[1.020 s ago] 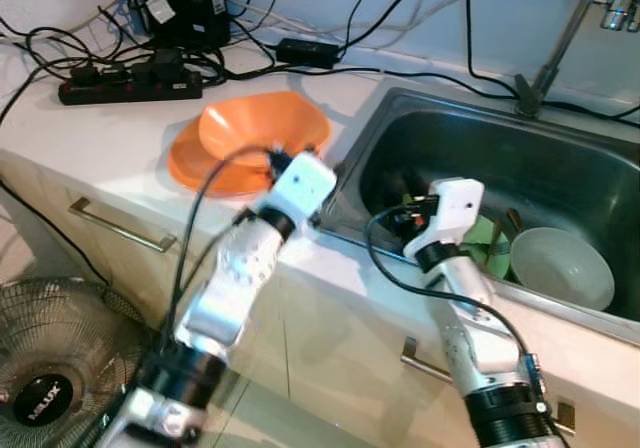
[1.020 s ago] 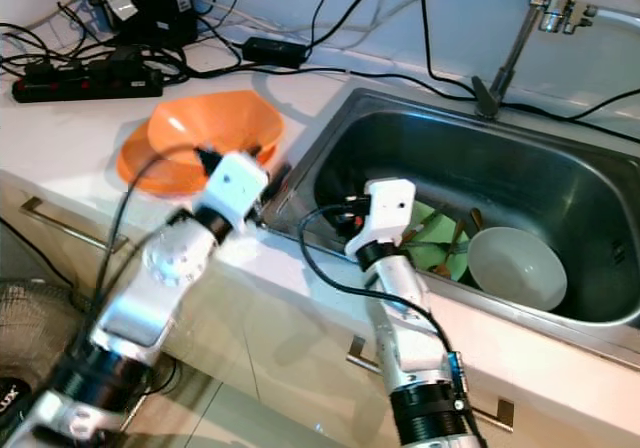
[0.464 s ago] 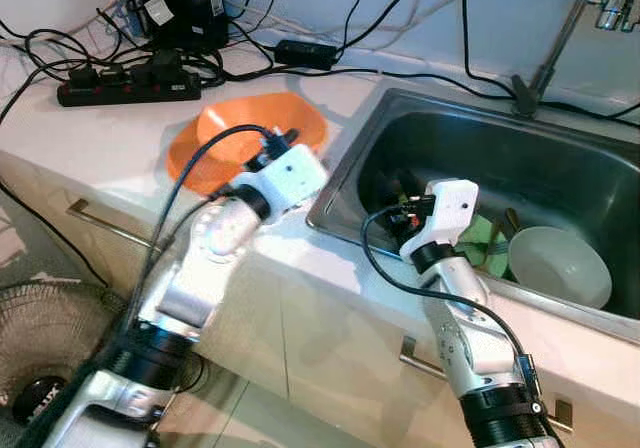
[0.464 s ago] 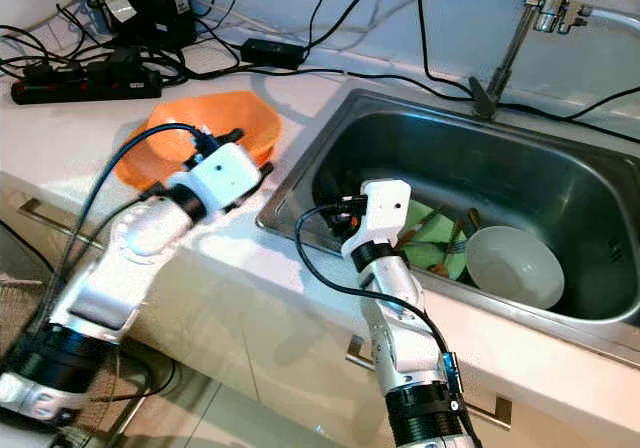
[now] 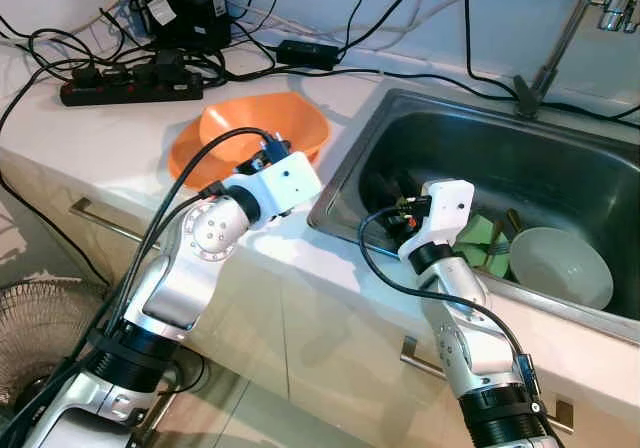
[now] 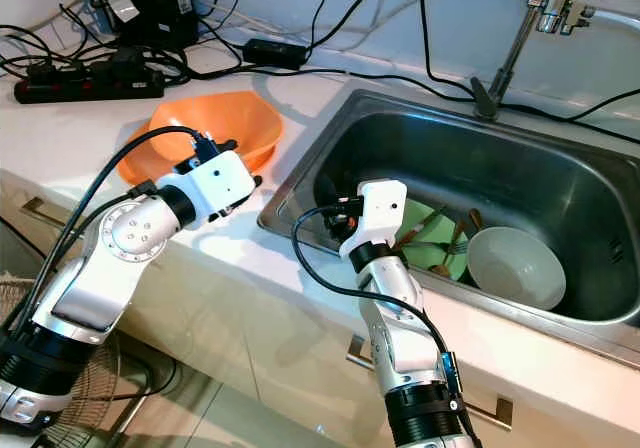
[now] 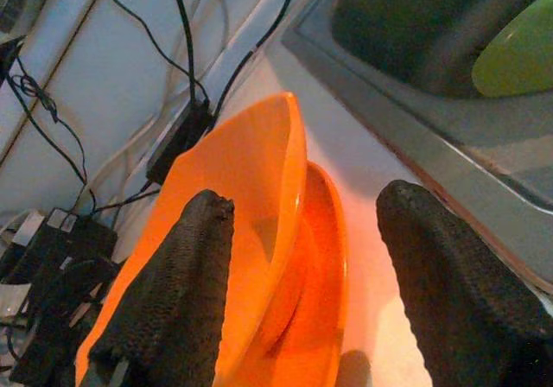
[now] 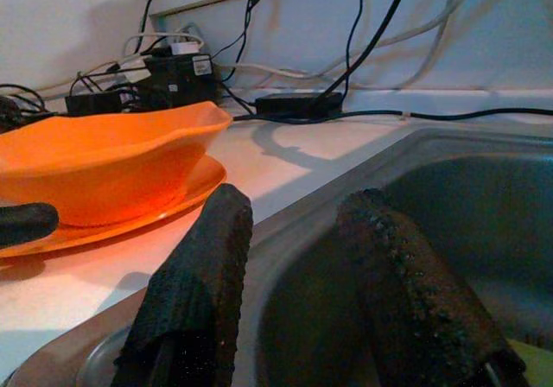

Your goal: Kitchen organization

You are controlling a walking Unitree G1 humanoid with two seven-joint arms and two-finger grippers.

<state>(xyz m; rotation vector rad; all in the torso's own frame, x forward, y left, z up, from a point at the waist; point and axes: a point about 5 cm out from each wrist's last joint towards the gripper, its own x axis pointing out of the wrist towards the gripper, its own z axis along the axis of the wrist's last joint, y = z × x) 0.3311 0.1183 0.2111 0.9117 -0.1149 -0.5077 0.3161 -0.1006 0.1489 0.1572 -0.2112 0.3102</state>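
Your left gripper [image 7: 298, 257] bent at the elbow, fingers apart by the orange bowl [image 5: 262, 128], right gripper [image 8: 294, 292] spread above the steel sink's rim, white counter [image 5: 120, 133], cables at 11 o'clock.

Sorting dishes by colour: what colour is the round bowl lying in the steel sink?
White, or very pale. The round bowl shows best in the left eye view.

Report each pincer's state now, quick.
Left pincer: open, holding nothing, at the orange bowl.
Right pincer: open, holding nothing, at the sink rim.
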